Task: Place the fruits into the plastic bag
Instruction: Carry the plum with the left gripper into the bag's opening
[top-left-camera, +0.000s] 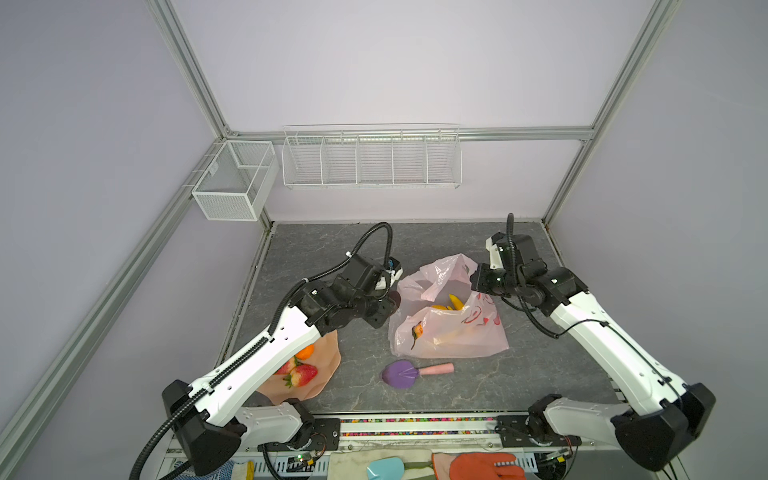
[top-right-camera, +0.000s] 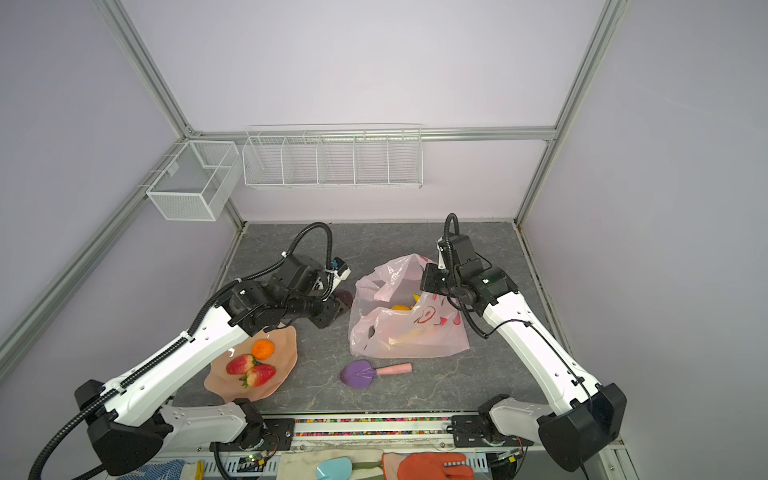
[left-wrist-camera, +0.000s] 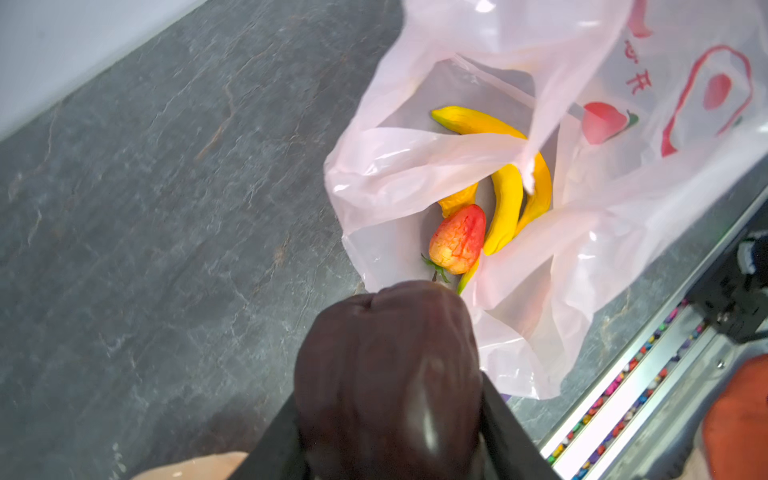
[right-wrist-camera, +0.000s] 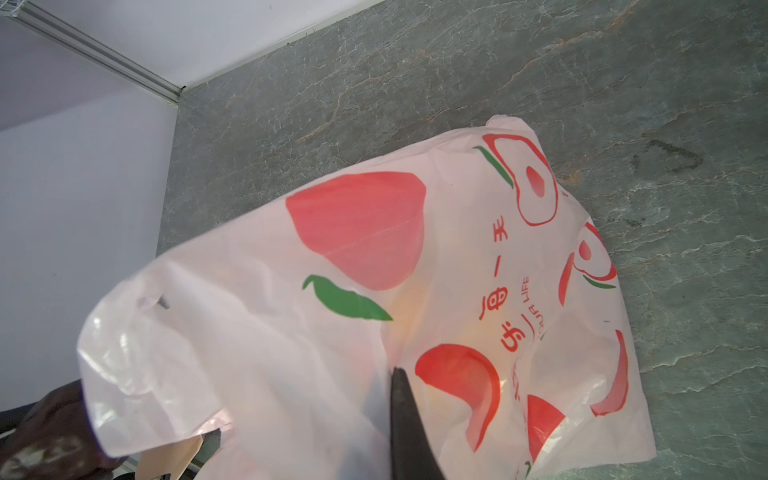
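The left gripper (left-wrist-camera: 390, 399) pinches a maroon fruit (left-wrist-camera: 386, 374) between part-spread jaws. It holds the fruit above the counter (top-left-camera: 478, 386), just beside the left side of the bag (top-left-camera: 453, 332) at its open mouth. The right gripper (top-left-camera: 474, 283) is pressed together on the bag's rim at the far right of the mouth and holds that film raised. In the right wrist view one dark finger (right-wrist-camera: 405, 424) lies against the plastic.

The bag sits mid-counter, bottom toward the near edge and mouth toward the far edge. Inside, yellow bananas (left-wrist-camera: 507, 208) lie curved side by side, with one tip showing in the mouth. A red-yellow fruit (left-wrist-camera: 457, 241) touches them, its leafy end turned toward the left gripper.

Just beyond the bag's bottom, a scoop (top-left-camera: 401, 373) lies parallel to the near edge, handle toward the right edge. At the near left corner a bowl (top-right-camera: 286, 361) holds two strawberries (top-right-camera: 259, 374) and an orange (top-right-camera: 262, 348).
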